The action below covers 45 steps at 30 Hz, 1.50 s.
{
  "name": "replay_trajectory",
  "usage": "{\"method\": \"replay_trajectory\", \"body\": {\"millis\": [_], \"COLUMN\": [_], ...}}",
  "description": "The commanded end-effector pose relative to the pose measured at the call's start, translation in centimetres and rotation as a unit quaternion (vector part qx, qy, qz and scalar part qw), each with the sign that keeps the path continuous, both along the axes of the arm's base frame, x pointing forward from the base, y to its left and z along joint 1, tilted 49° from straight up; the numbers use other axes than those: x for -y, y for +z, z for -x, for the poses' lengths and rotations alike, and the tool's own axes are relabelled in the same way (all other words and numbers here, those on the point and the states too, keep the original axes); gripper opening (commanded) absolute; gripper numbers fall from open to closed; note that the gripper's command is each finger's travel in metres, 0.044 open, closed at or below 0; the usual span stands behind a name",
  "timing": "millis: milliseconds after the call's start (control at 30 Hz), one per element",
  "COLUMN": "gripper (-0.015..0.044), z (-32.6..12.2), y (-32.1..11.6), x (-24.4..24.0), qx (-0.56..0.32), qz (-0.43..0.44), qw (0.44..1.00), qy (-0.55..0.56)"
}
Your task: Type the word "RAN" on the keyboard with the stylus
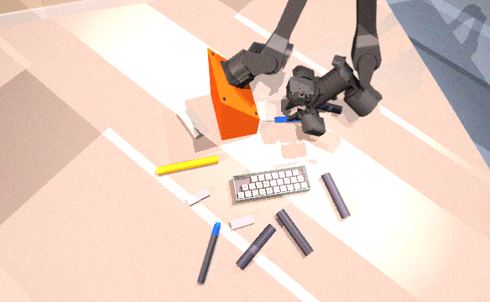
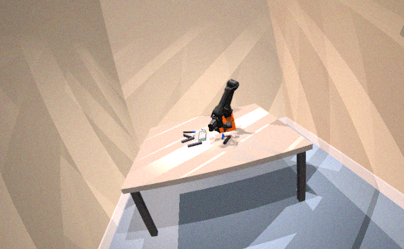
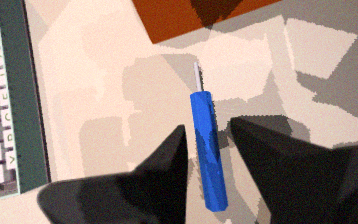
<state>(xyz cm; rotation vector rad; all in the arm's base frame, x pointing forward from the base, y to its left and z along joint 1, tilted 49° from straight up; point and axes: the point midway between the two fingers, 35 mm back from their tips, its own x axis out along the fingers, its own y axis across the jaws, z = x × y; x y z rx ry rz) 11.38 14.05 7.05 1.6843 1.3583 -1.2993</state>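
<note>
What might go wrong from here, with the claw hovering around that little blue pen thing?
The gripper is open around the stylus, seemingly unheld. It might pinch off-centre and twist it, since the handle looks slightly slanted between the fingers. The thin tip points toward the orange block, so a careless sideways move might knock it there. The dark cylinder nearby might also get bumped.

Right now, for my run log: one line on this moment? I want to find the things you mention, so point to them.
hand (image 1: 294, 117) (image 3: 207, 127): open | stylus (image 1: 285, 120) (image 3: 209, 150): between fingertips, ungripped | keyboard (image 1: 272, 184) (image 2: 202, 135) (image 3: 24, 100): untouched
</note>
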Motion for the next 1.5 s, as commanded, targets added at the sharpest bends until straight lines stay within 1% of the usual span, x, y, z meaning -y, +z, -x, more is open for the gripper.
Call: {"method": "replay_trajectory", "body": {"millis": [0, 1067, 1233, 1333, 1467], "gripper": [0.0150, 0.0150, 0.0019, 0.0000, 0.0000], "z": [0.0, -0.3, -0.3, -0.3, -0.3], "y": [-0.4, -2.0, -1.9, -1.9, -1.9], "x": [-0.2, -2.1, -2.0, -2.0, -2.0], "qx": [-0.001, -0.002, -0.002, -0.002, -0.002], "qz": [0.003, 0.003, 0.000, 0.000, 0.000], "qw": [1.000, 1.000, 1.000, 1.000, 1.000], "qy": [-0.001, -0.001, 0.000, 0.000, 0.000]}}
